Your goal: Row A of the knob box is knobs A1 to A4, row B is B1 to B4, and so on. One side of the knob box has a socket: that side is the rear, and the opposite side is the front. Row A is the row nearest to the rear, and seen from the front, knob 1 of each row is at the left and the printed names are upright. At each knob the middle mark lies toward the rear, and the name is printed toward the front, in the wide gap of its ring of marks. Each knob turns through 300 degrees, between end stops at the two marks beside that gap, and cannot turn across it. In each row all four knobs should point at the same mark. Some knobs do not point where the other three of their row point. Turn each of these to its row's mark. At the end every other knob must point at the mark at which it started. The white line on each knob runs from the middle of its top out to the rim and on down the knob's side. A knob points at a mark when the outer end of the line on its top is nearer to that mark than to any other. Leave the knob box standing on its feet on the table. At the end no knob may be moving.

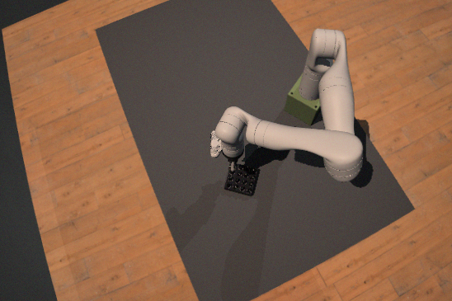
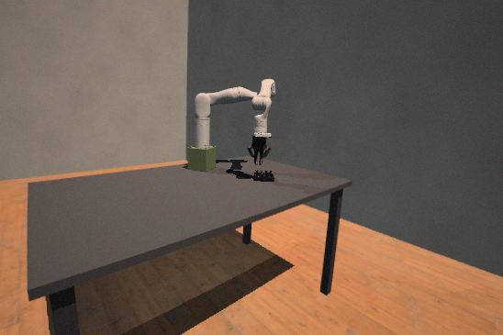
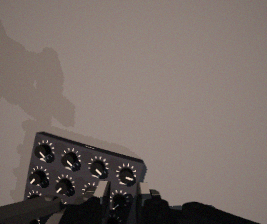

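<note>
Knob box (image 1: pixel 242 181) flat on the counter (image 1: pixel 173 85), roughly mid-counter and well apart from the green base block (image 1: pixel 303 104). Standing level, top face up, so the knobs sit open to an approach from above.

Arm bent over the box with the wrist pointing straight down: likely a stance chosen so the fingers can drop onto 1 knob and twist about its vertical axis. Pincer (image 2: pixel 260 155) hanging above the box in the exterior view, with a clear gap between fingertips and knobs. In the top view, placed over the box's edge nearest the arm rather than its middle. Probably lining up on a knob in that near row.

From the wrist view, box (image 3: pixel 84 172) seen at a slant, 2 rows of knobs plain with white mark rings, nearer rows hidden behind the dark fingers. Labels too small to read, so no telling which knobs are off.

Pincer mostly closed, fingers narrowed to a small gap, gripping nothing and touching nothing. Possibly pre-set to about knob width, though that is only a guess.

Task judged still in hand: a descent onto the chosen knob comes before any turning.
</note>
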Tool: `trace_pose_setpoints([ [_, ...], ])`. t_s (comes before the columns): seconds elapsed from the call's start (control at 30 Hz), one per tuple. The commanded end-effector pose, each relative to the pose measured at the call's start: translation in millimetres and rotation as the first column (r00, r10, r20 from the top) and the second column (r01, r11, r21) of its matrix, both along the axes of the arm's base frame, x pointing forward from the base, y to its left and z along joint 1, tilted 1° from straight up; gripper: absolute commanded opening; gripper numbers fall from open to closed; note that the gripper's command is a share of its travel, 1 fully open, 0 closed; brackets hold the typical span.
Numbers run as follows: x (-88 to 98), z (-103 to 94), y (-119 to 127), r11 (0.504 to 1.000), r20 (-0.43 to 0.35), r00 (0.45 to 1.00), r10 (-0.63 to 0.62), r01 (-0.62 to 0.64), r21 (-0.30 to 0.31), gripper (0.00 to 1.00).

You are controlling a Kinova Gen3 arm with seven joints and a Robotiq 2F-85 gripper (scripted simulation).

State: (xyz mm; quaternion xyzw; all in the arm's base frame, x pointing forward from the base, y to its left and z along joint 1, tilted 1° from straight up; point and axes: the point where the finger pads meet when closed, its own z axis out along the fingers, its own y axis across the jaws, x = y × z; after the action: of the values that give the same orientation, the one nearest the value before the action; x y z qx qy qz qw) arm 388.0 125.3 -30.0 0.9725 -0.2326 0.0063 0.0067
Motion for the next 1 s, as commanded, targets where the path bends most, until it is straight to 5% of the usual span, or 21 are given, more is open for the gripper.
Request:
trace_pose_setpoints([
  [0.0, 0.4, 0.6, 0.2, 1.000, 0.001, 1.000, 0.000, 0.000, 0.001, 0.19],
  [0.97, 0.4, -12.3, -0.3, 1.000, 0.002, 1.000, 0.000, 0.000, 0.001, 0.19],
])
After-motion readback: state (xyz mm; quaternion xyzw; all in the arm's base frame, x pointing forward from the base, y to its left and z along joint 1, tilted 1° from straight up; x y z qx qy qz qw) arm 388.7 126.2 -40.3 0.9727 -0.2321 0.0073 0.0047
